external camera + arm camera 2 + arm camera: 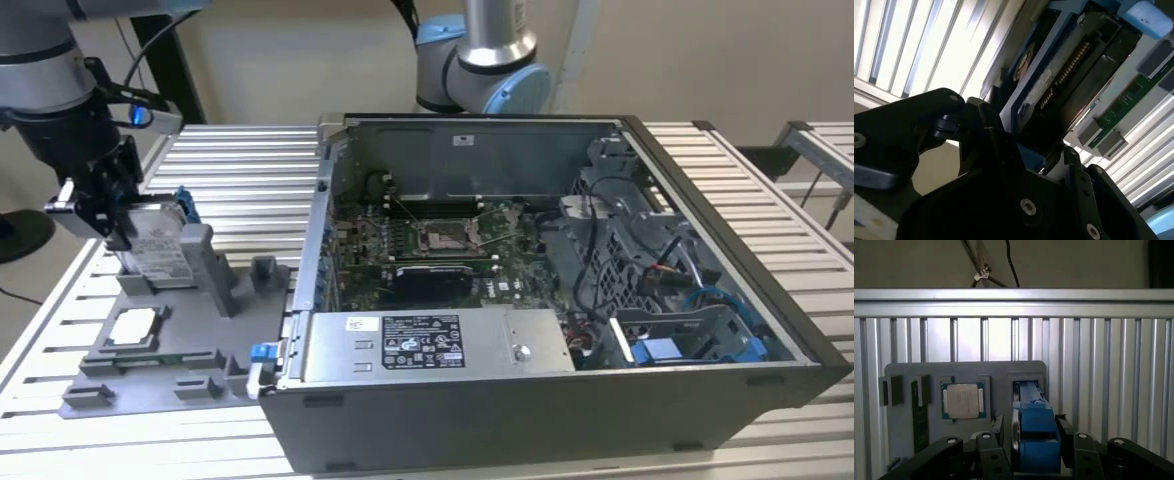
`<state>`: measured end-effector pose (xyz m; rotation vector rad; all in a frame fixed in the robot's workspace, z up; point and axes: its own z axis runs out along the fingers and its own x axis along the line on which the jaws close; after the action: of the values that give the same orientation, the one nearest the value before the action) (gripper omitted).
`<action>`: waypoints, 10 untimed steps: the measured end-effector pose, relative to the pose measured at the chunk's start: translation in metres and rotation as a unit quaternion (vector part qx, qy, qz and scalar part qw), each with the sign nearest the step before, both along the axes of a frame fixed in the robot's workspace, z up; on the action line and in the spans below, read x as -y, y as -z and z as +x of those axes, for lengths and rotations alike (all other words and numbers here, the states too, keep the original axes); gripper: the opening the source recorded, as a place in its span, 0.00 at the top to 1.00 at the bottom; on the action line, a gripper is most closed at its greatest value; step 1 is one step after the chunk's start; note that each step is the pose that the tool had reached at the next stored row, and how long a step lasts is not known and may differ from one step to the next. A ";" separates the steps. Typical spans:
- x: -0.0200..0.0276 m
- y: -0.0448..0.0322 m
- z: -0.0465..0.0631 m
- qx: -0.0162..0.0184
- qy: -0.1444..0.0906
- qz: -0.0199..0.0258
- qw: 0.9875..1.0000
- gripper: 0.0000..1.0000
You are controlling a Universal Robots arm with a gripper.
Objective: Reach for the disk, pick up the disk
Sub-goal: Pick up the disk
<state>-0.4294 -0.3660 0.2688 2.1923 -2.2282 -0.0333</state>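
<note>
At the exterior view's left, the gripper (131, 218) hangs from the arm over a grey holder plate (187, 362) and is open around the disk (158, 242). The disk stands on edge in an upright slot of that plate, label side facing the exterior view's camera, with its blue frame showing along the far edge. In the first wrist view the black fingers (1063, 430) stand open around the two broad sides of the disk, one on each side, with a gap to be seen between the left one and the disk. The second wrist view shows the same open gripper from close by, a finger lying along the frame beside the disk's connector edge. The lower end of the disk is seated in the slot, so it has not been lifted out.

On the same plate, near the disk, lies a small square silver chip (134, 326) in its own recess, and a green memory stick (919, 415) stands in a slot beyond it. The plate rests on a slatted metal table (240, 160). Just beside it, toward the exterior view's right, lies an open computer case (534, 412) with a motherboard (441, 240) and a grey labelled power-supply box (427, 345) inside. A second arm (481, 50) stands behind the case, well apart from the disk.
</note>
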 end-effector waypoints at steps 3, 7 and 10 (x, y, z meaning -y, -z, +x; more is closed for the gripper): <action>-0.0001 0.0026 0.000 0.000 0.000 0.001 1.000 0.00; 0.0000 0.0042 0.000 0.000 0.000 0.004 1.000 0.00; 0.0000 0.0043 0.000 0.000 0.000 0.004 1.000 0.00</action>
<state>-0.4294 -0.3660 0.2644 2.1970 -2.2318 -0.0409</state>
